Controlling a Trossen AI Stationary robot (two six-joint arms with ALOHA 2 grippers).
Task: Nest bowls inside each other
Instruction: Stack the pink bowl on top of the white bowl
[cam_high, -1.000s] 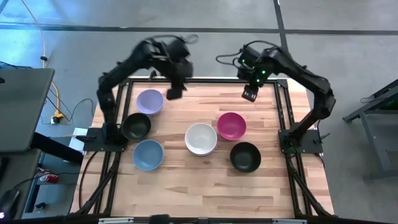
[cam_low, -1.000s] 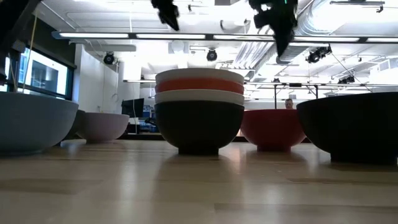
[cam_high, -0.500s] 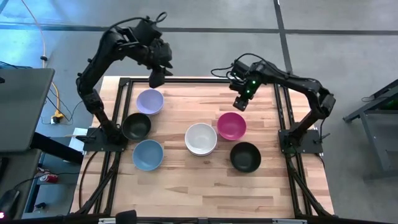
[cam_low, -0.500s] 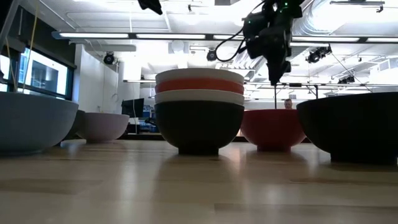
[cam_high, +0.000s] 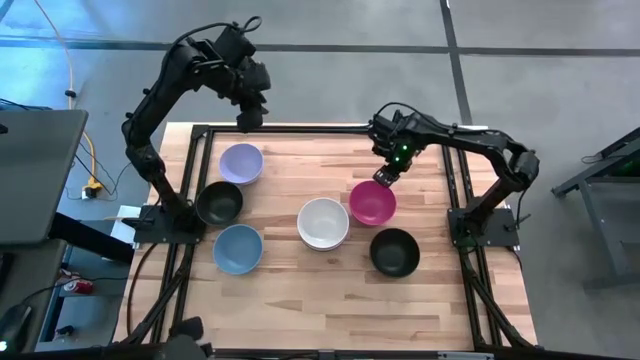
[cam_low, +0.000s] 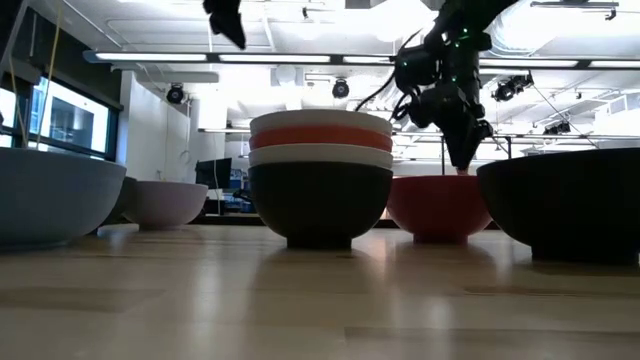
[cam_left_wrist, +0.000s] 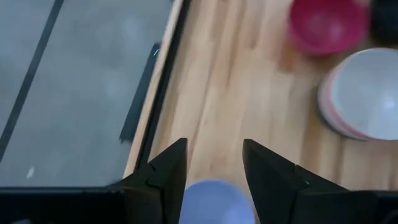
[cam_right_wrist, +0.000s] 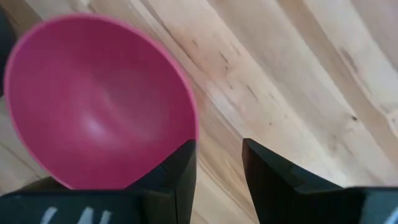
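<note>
Hovering at the far rim of the magenta bowl (cam_high: 372, 203), the right gripper (cam_high: 382, 178) points down with its fingers parted a little and nothing between them; in the right wrist view the two dark fingers (cam_right_wrist: 180, 171) stand on either side of that bowl's rim (cam_right_wrist: 99, 99), inner finger over the basin, outer over bare wood. Contact with the rim cannot be told.

Left gripper (cam_high: 248, 118) held high over the far edge of the table (cam_high: 300, 300), at about 1 o'clock from the lavender bowl (cam_high: 241, 163). Its fingers are parted by a small gap, empty; the left wrist view shows the lavender bowl (cam_left_wrist: 211, 202) below, between the fingertips.

Bowl layout, high view, taking the white-topped stack (cam_high: 323, 222) as dial centre:
- stack: white bowl on top; low view shows white, red, white, black layers nested (cam_low: 320, 175).
- magenta bowl at 2 o'clock, just beside the stack.
- black bowl (cam_high: 394, 251) at 4 o'clock, near.
- blue bowl (cam_high: 238, 248) at 8 o'clock.
- second black bowl (cam_high: 219, 203) at 9 o'clock, near the left arm base.
- lavender bowl at 10 o'clock, about as far out.

All single bowls sit upright on the wood.
</note>
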